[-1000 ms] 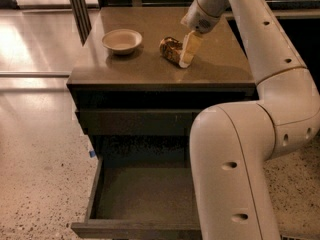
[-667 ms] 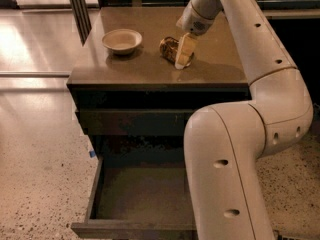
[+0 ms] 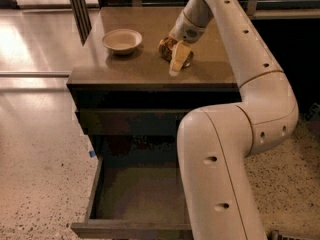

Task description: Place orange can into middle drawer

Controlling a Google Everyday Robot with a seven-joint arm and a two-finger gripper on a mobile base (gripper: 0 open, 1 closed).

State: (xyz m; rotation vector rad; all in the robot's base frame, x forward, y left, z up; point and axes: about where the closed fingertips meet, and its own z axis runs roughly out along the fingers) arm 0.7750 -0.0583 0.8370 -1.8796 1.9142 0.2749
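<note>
The orange can [image 3: 165, 47] lies on its side on the dark cabinet top [image 3: 145, 69], right of the middle. My gripper [image 3: 176, 63] reaches down from the upper right and sits right at the can, partly covering its right end. The middle drawer [image 3: 93, 189] is pulled open low at the front of the cabinet, and its deep tray shows nothing inside. My arm's large pale links hide the drawer's right part.
A round beige bowl [image 3: 122, 40] stands on the cabinet top left of the can. A shut drawer front [image 3: 125, 121] sits above the open one. Speckled floor [image 3: 40, 174] lies to the left. Dark vertical bars [image 3: 77, 6] stand at the back left.
My gripper has shifted a little to the left and down, closer onto the can. The can and the bowl have not moved, and the drawer stays open.
</note>
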